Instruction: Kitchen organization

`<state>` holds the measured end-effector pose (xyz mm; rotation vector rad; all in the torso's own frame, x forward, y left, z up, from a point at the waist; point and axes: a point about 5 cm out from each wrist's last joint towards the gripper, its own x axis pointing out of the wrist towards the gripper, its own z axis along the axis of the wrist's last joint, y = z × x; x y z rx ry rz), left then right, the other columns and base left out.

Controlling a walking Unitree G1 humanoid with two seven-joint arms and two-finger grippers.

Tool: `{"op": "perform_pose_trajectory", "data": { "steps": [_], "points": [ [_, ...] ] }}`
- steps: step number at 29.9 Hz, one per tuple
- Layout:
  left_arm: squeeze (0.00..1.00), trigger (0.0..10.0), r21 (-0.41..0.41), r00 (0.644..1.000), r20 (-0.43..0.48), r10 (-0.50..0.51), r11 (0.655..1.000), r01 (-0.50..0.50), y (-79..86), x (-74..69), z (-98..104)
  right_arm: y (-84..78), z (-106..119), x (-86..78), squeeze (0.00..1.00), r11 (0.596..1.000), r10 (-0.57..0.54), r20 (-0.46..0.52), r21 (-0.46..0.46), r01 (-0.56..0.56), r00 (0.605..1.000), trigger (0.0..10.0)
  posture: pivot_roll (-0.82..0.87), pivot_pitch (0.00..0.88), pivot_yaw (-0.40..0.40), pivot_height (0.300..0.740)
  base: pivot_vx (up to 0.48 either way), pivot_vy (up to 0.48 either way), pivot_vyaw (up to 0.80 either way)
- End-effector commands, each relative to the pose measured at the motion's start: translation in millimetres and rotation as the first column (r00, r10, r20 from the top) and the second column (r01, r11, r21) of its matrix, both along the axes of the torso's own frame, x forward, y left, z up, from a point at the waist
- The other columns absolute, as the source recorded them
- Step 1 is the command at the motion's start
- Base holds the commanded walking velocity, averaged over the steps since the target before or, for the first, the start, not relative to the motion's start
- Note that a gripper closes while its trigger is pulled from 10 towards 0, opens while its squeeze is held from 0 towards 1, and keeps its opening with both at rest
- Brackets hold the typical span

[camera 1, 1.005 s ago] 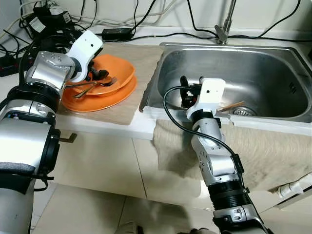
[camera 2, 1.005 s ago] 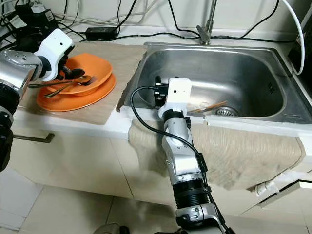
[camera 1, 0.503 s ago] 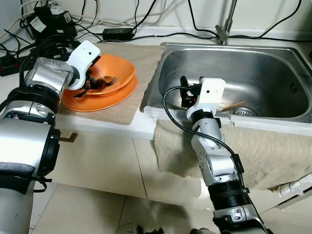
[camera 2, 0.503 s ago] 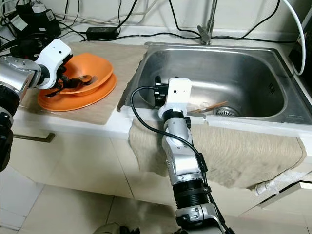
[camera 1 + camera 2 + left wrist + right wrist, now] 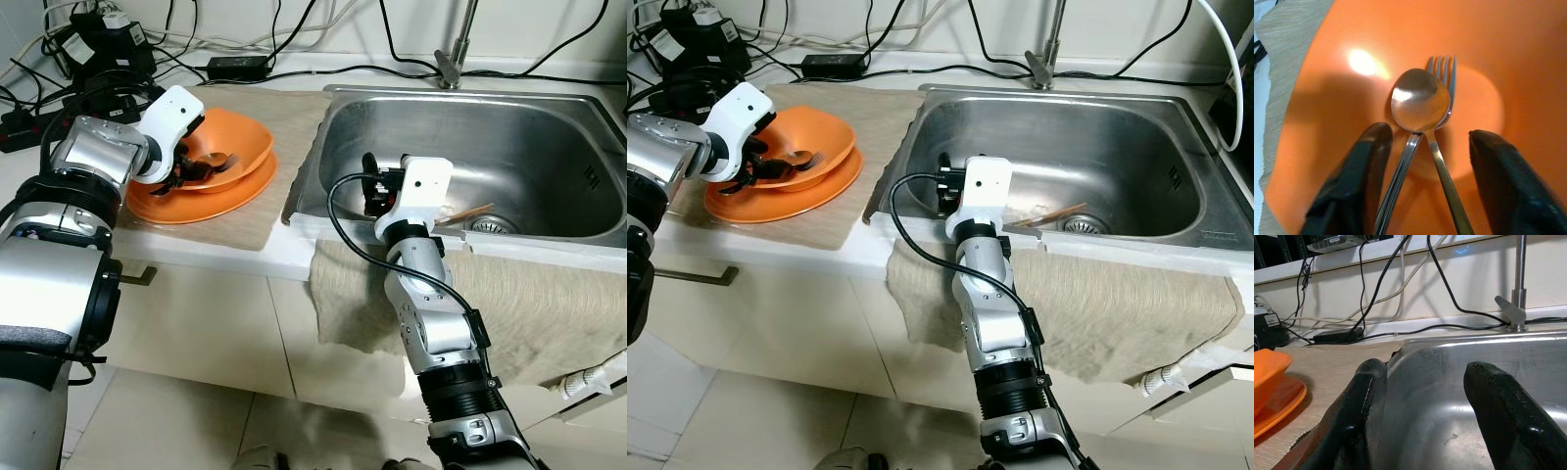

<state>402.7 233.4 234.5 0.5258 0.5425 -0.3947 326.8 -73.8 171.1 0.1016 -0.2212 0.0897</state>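
An orange bowl (image 5: pixel 235 145) sits on an orange plate (image 5: pixel 211 201) on the counter to the left of the sink. A metal spoon (image 5: pixel 1420 100) and a fork (image 5: pixel 1442 71) lie crossed in the bowl. My left gripper (image 5: pixel 184 168) reaches into the bowl from its near left side. It is open, one finger (image 5: pixel 1352 181) on each side of the two handles and not pinching them. My right gripper (image 5: pixel 376 192) hangs over the front left corner of the steel sink (image 5: pixel 529 127), open, with nothing between its fingers (image 5: pixel 1498 406).
A beige mat (image 5: pixel 289 122) lies under the plate. A wooden stick (image 5: pixel 466 211) rests by the sink drain. The faucet (image 5: pixel 453 54) stands behind the sink, with cables and a power adapter (image 5: pixel 235 67) along the wall. A towel (image 5: pixel 558 304) hangs over the counter's front edge.
My left gripper has dropped lower into the bowl. The spoon and fork handles that stuck out to the left are now hidden by the gripper. The right arm has not moved.
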Motion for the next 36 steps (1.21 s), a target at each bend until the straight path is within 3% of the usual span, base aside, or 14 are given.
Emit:
{"op": "perform_pose_trajectory", "data": {
  "steps": [1, 18, 27, 36],
  "points": [
    [0.00, 0.0, 0.012, 1.000, -0.012, 0.005, 1.000, -0.005, 1.6, -0.3, 2, 8.0, 6, 1.5, 0.00, 1.000, 0.020, 0.010, 0.002, -0.020, 1.000, 10.0, 0.09, 0.014, 0.105, 0.740, 0.000, 0.000, 0.00],
    [0.00, 0.0, -0.016, 0.999, -0.017, -0.038, 0.999, 0.038, -3.7, -0.1, 1, 6.9, 7, 2.3, 0.00, 1.000, 0.017, 0.007, 0.005, -0.017, 1.000, 10.0, 0.09, 0.022, 0.109, 0.740, 0.000, 0.000, 0.00],
    [0.00, 0.0, -0.069, 0.998, 0.062, -0.021, 0.997, 0.026, -5.1, 3.5, 20, 5.2, 7, 3.2, 0.00, 1.000, 0.011, 0.006, 0.004, -0.011, 1.000, 10.0, 0.08, 0.026, 0.108, 0.740, 0.000, 0.000, 0.00],
    [0.00, 0.0, -0.069, 0.998, 0.062, -0.021, 0.997, 0.026, -5.1, 3.5, 20, 5.2, 7, 3.2, 0.00, 1.000, 0.011, 0.006, 0.004, -0.011, 1.000, 10.0, 0.08, 0.026, 0.108, 0.740, 0.000, 0.000, 0.00]
  ]
}}
